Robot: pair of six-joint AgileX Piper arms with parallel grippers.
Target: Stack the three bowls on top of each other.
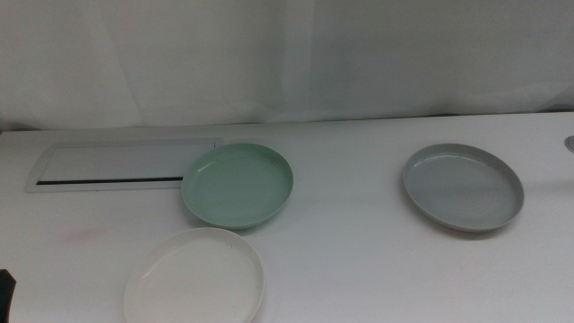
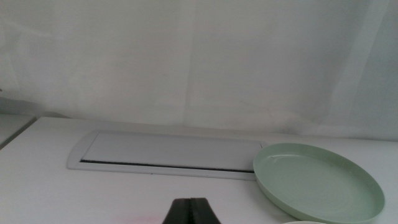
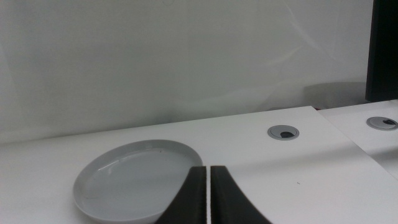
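Three bowls lie apart on the white table. The mint green bowl [image 1: 238, 184] [image 2: 317, 180] sits near the middle. In front of it, near the table's front edge, lies the white bowl [image 1: 194, 276], of which the left wrist view shows only a sliver of rim. The grey bowl [image 1: 462, 187] [image 3: 134, 179] rests at the right. My left gripper [image 2: 190, 211] is shut and empty, back from the green bowl; only a dark corner of it [image 1: 5, 292] shows at the middle view's lower left. My right gripper [image 3: 207, 196] is shut and empty, high over the table, back from the grey bowl.
A flat rectangular grey panel [image 1: 121, 164] [image 2: 168, 152] lies flush in the table at the back left, reaching the green bowl's left side. Two round cable grommets [image 3: 285, 132] [image 3: 380, 122] sit right of the grey bowl. A white curtain backs the table.
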